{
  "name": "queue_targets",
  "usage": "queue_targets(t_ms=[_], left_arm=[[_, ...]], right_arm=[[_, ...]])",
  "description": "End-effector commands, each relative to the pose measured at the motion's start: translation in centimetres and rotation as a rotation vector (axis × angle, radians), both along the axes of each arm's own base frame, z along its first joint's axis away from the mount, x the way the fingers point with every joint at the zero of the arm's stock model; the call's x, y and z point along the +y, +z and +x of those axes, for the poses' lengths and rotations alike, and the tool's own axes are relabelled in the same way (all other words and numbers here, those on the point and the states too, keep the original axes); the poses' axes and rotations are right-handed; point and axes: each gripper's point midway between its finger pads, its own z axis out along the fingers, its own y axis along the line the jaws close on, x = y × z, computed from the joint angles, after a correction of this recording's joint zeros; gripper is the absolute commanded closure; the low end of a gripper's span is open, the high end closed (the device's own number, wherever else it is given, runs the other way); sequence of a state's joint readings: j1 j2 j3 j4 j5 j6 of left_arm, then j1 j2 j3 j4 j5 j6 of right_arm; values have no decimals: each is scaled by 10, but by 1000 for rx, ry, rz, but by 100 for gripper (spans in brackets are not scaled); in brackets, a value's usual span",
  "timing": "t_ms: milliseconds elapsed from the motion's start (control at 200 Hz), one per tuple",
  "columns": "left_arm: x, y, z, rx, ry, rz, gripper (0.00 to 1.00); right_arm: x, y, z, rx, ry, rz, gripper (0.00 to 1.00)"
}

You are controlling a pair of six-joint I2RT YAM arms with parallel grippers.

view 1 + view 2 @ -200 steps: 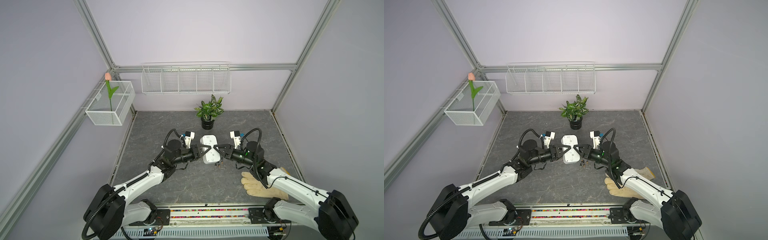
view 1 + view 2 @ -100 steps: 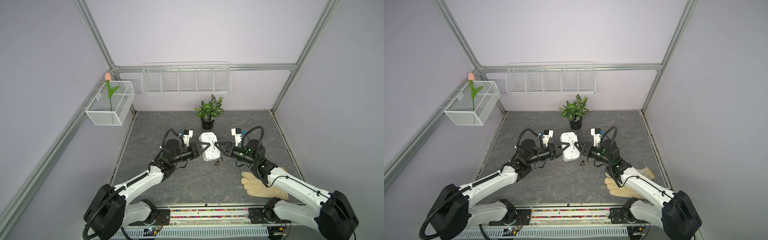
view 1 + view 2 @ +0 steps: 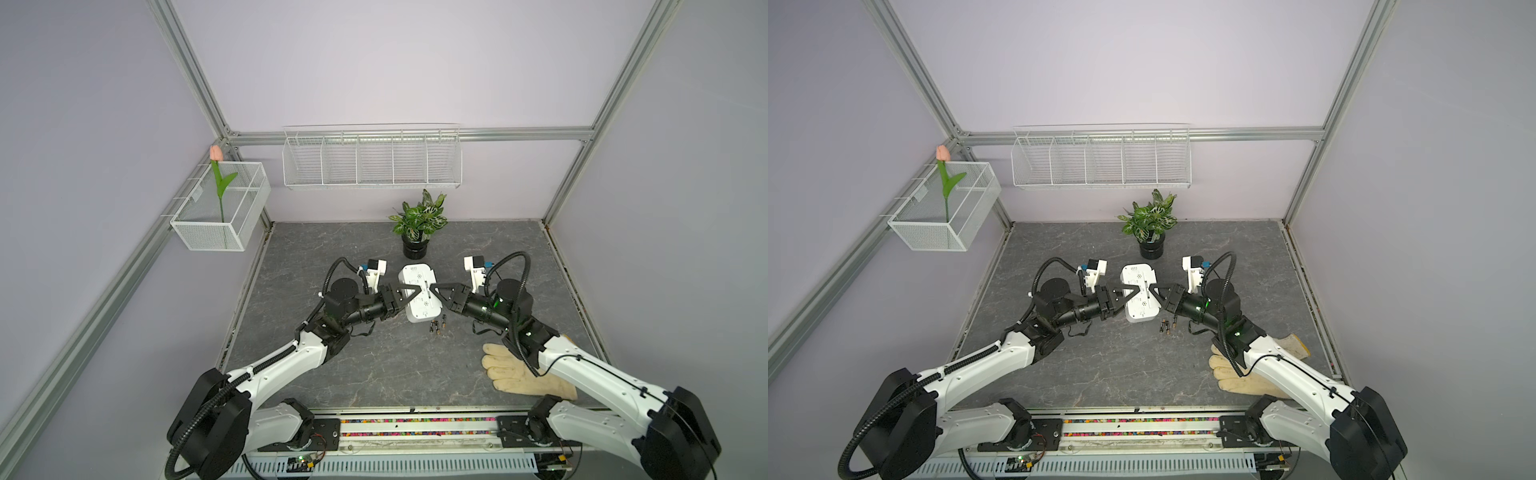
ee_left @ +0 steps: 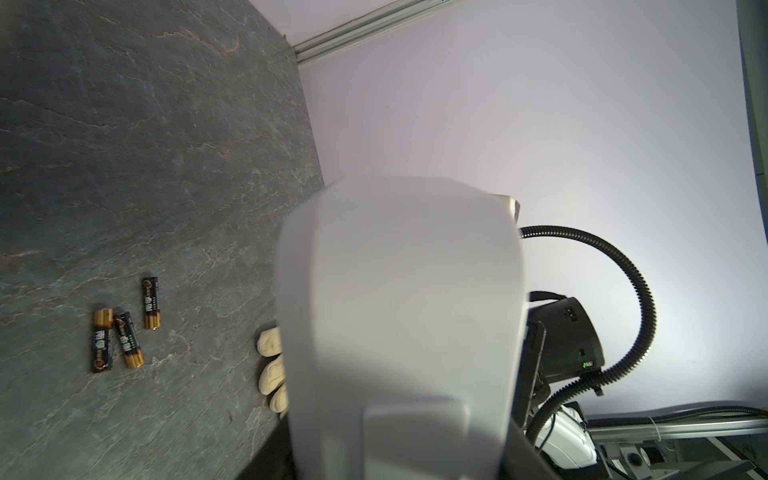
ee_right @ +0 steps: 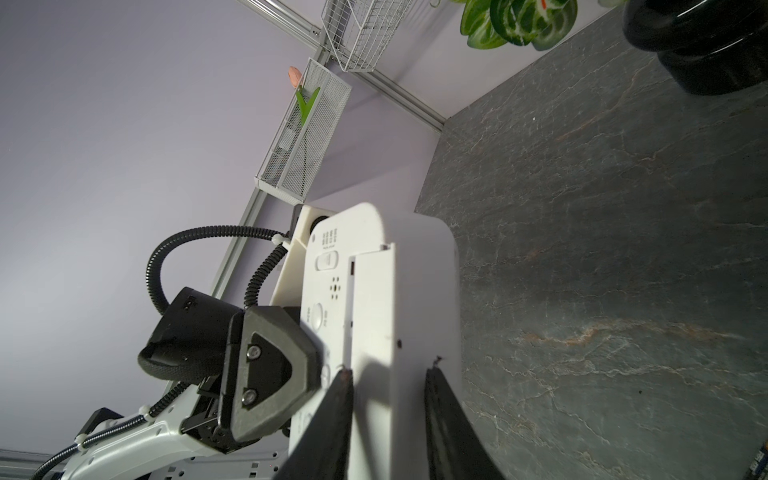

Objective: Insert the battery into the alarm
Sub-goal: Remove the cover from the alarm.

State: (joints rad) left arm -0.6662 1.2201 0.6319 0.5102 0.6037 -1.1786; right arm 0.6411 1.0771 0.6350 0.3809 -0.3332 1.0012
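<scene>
The white alarm hangs above the table's middle with its back up, held from the left. My left gripper is shut on its left side; in the left wrist view the alarm fills the middle of the frame and hides the jaws. My right gripper is closing on the alarm at its right edge, one finger on the back by the cover seam. Three batteries lie on the table beside it.
A beige glove lies at the front right under my right arm. A potted plant stands just behind the alarm. A wire shelf hangs on the back wall, a mesh basket with a tulip on the left.
The right gripper's jaws have narrowed onto the alarm's right edge. The left gripper keeps its hold, and the alarm has barely moved.
</scene>
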Motion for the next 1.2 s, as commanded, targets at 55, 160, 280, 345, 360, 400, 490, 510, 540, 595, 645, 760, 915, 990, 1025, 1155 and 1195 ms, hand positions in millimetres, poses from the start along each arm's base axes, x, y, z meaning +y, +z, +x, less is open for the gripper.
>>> queue_targets(t_ms=[55, 160, 280, 345, 360, 400, 490, 510, 540, 595, 645, 760, 915, 990, 1025, 1155, 1195], left_arm=[[-7, 33, -17, -108, -72, -68, 84], [-7, 29, -16, -103, -66, -59, 84], [-7, 25, -16, -97, -63, -50, 84], [-7, 23, -15, -96, -61, -42, 84], [-7, 22, -15, -94, -60, -40, 84], [-7, 20, -14, -88, -56, -32, 84], [-7, 15, -13, -81, -52, -19, 84], [-6, 14, -13, -79, -50, -16, 84], [-6, 12, -13, -77, -47, -14, 84], [-6, 11, -13, -75, -47, -11, 84], [-6, 9, -12, -71, -45, -7, 84], [-6, 8, -11, -69, -43, -4, 84], [-6, 4, -10, -59, -38, 5, 84], [-7, 1, -10, -55, -39, 11, 84], [-7, 0, -10, -53, -37, 13, 84], [-5, -6, -9, -45, -25, 33, 84], [-5, -8, -8, -45, -21, 44, 84]], right_arm=[[17, 6, -31, 0, 148, -4, 72], [16, 6, -31, 1, 145, -3, 72], [15, 7, -32, -4, 141, -1, 74], [15, 8, -32, -8, 141, 1, 76], [15, 9, -32, -8, 141, 2, 76], [14, 8, -32, -7, 140, 1, 77], [13, 10, -33, -13, 138, 4, 78], [13, 11, -33, -12, 138, 4, 78], [13, 11, -34, -15, 136, 5, 79], [13, 12, -34, -17, 137, 5, 80], [12, 12, -34, -16, 137, 4, 81], [12, 11, -35, -12, 136, 2, 82], [11, 12, -35, -14, 135, 6, 84], [11, 13, -36, -15, 134, 6, 85], [10, 14, -36, -19, 135, 8, 86], [9, 16, -37, -26, 132, 9, 88], [9, 16, -37, -28, 134, 8, 89]])
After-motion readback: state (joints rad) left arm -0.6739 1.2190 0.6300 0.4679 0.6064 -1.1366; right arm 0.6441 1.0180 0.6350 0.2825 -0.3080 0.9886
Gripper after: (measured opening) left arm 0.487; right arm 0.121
